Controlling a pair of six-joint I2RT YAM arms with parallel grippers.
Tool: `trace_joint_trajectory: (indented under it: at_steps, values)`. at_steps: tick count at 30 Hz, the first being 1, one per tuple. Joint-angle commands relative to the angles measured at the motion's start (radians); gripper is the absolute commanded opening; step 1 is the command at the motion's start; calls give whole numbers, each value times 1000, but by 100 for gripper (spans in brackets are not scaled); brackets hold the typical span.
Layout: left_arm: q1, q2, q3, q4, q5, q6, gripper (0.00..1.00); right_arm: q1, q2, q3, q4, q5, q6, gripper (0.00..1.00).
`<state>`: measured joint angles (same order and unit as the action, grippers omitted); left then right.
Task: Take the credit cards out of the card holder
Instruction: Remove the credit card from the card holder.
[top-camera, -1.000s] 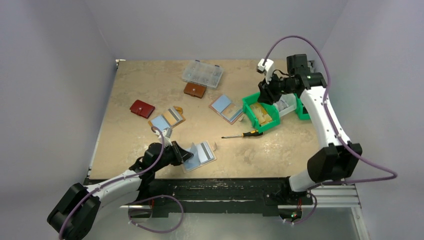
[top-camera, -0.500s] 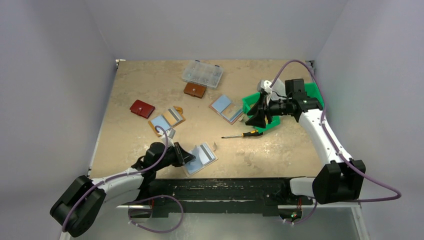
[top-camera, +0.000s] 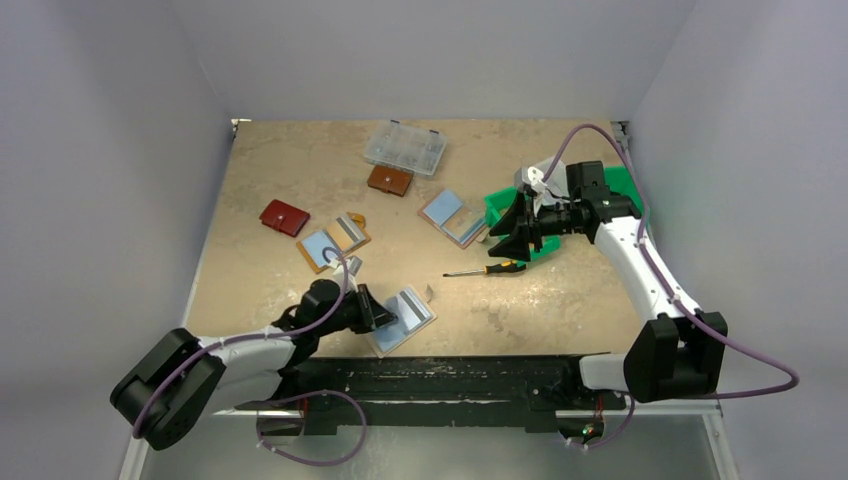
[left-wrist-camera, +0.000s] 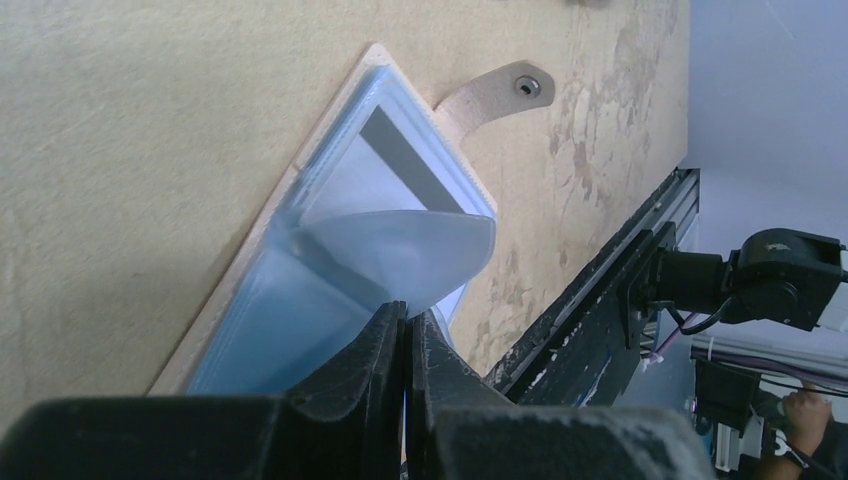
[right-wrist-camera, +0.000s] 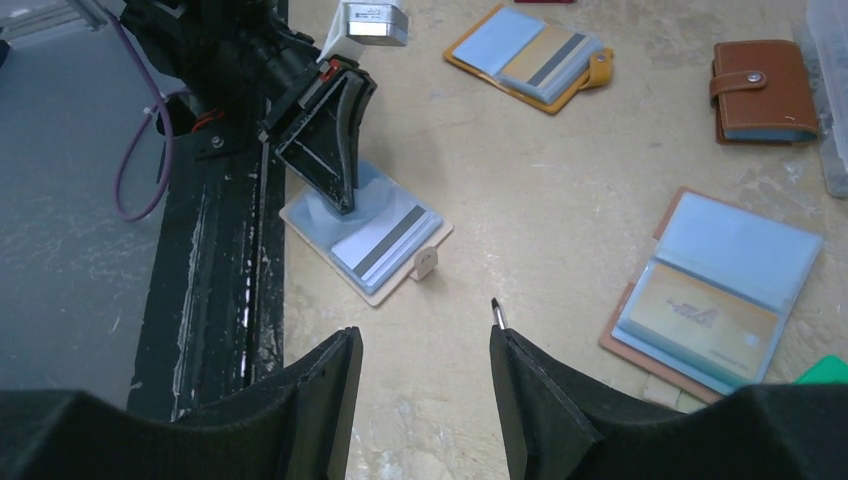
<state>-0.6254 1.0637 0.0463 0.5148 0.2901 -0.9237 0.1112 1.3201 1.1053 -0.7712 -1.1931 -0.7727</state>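
Above the tan table (top-camera: 300, 160) the right gripper (right-wrist-camera: 422, 345) returns from the green bin (top-camera: 625, 183), jaws apart and empty, ready for another card; at lower centre the left gripper (left-wrist-camera: 405, 318) still pinches the card holder (top-camera: 405, 315).

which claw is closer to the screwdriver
Right. The right claw hovers open just beyond the screwdriver; the left claw is farther off, pinching a clear sleeve of the card holder by the front edge.

Soft, even light; the nearest fingers (left-wrist-camera: 350, 400) look blurred.
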Motion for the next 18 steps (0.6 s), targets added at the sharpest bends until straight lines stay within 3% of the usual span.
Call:
trace_joint_trajectory:
  at_steps: [1,18]
  values:
    - [-36,75,101,43,14,27,0,5,-17,-15,-22,-52,-56,58]
    - [-167,379,391,79,19,66,0,94,11,-56,-2,103,-114,58]
